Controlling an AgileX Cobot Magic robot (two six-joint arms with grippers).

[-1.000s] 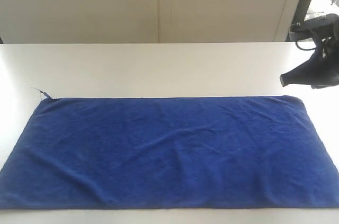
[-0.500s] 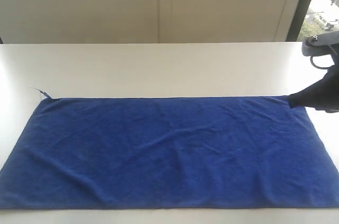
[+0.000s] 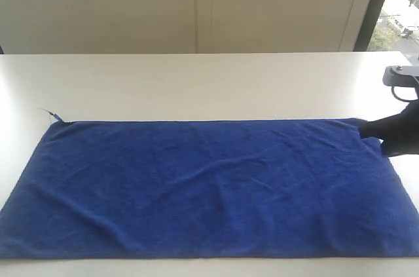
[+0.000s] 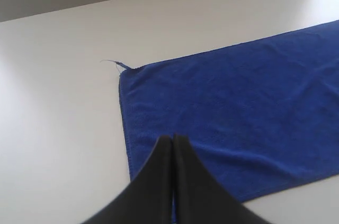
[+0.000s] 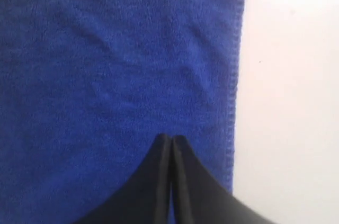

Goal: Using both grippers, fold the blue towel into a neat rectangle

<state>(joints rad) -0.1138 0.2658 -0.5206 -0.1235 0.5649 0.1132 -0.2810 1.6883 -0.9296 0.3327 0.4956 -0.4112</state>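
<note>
Right claw [image 5: 170,138]: jaws pressed together, and I see nothing pinched between them. Its tips sit over the towel [image 3: 209,188], just inside the hemmed short edge, with bare table [image 3: 196,84] beyond that edge. On the exterior view this claw meets the towel's far right corner. Left claw [image 4: 172,138]: jaws likewise closed, empty. Its tips show against the towel near the left short edge; the corner with a loose thread [image 4: 108,62] lies ahead of them. Towel lies spread flat.

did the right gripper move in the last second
Yes. The right gripper dropped from over the bare table down to the blue towel's far right corner, which stayed put, and shifted slightly rightward.
</note>
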